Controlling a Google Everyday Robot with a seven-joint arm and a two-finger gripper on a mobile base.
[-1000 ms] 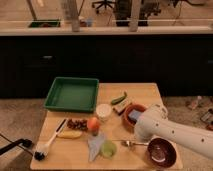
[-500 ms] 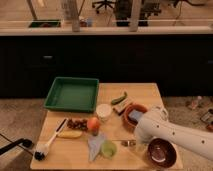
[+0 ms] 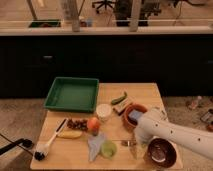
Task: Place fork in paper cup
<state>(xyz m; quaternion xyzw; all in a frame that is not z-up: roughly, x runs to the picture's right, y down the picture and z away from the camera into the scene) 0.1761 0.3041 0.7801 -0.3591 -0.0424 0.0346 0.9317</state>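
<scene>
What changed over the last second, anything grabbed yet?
The arm eased slightly forward and down, bringing the tool over the right end of the fork. No grasp or lift shows: the fork lies on the table where it was. The paper cup, green tray, brush and brown bowl have not moved.

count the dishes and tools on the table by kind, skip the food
Bowls: 2 (brown bowl, dark bowl)
Cups: 2 (paper cup, green cup)
Trays: 1 (green tray)
Forks: 1 (fork)
Brushes: 1 (brush)
Total: 7
The end effector is low at the fork, just left of the dark bowl.
</scene>
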